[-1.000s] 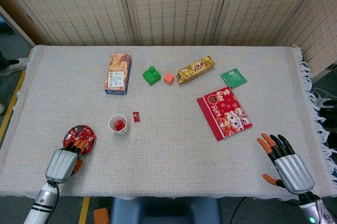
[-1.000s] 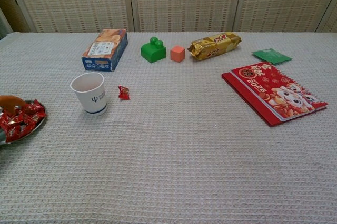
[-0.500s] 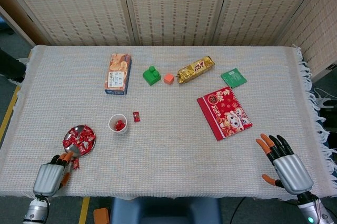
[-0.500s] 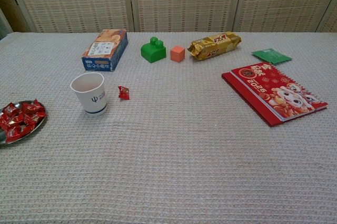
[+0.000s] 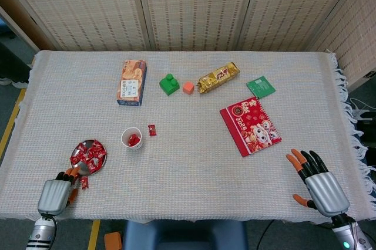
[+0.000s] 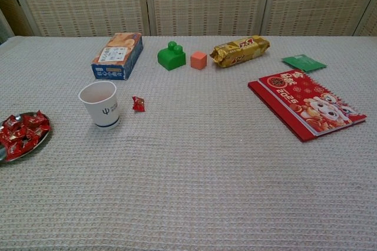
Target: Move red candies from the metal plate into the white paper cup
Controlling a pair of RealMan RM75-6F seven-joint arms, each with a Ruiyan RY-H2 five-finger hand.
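The metal plate (image 5: 81, 168) with several red candies (image 5: 89, 154) sits near the table's front left; the chest view shows the plate (image 6: 3, 155) at its left edge. The white paper cup (image 5: 131, 138) (image 6: 100, 105) stands upright to the plate's right, with a red candy inside. One loose candy (image 5: 151, 130) (image 6: 138, 104) lies just right of the cup. My left hand (image 5: 56, 194) is at the front edge, just below the plate, its fingertips near the rim. A red candy (image 5: 83, 182) shows by its thumb side; held or lying, I cannot tell. My right hand (image 5: 317, 185) hovers at the front right, fingers spread, holding nothing.
Along the far side lie an orange snack box (image 5: 131, 82), a green block (image 5: 169, 84), a small orange cube (image 5: 188, 87), a gold snack bar (image 5: 218, 77) and a green packet (image 5: 260, 87). A red notebook (image 5: 250, 125) lies right of centre.
My left hand has drawn back from over the plate toward the front edge and out of the chest view. A candy now shows beside it, off the plate. My right hand has barely moved.
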